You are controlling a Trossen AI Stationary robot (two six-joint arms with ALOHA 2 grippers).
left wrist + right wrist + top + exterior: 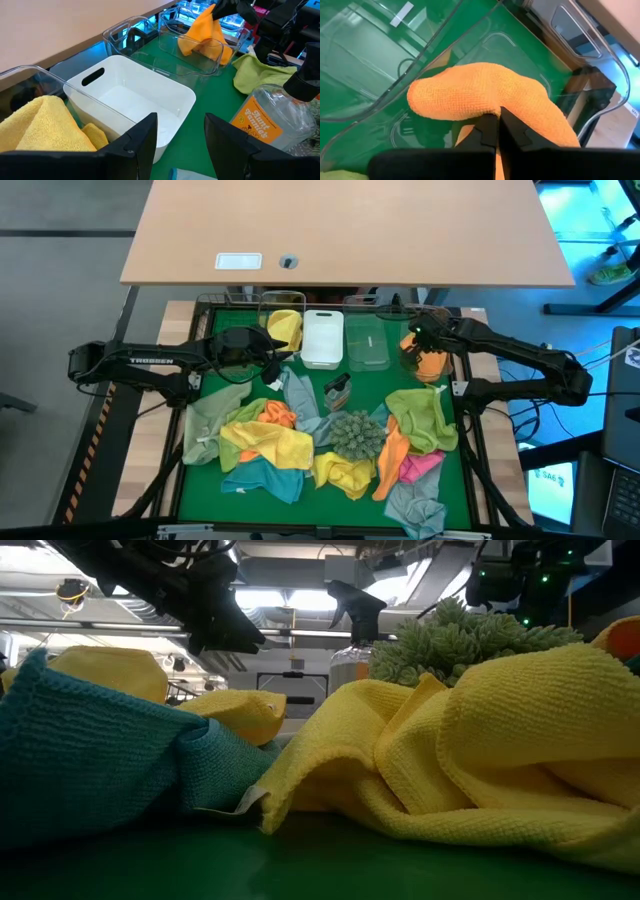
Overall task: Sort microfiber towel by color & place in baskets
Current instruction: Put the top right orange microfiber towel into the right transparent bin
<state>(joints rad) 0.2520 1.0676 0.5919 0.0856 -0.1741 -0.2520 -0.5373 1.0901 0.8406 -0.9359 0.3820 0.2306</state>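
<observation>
Green matting [330,510] under a heap of towels — from above, the right gripper [425,348] hangs an orange towel [433,364] over the far-right clear basket [440,330]. Left wrist view: left gripper [181,134] spread, empty, beside the white basket [125,102]. Right wrist view: fingers pinched on orange cloth — best lower it fully inside the walls before letting go.

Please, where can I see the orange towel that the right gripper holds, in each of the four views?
High view: orange towel at a clear bin, far right of the bin row.
Low view: not identifiable.
Left wrist view: hanging over the farthest clear bin.
Right wrist view: centre, pinched by the right gripper.
Shared landmark: white bin.
</observation>
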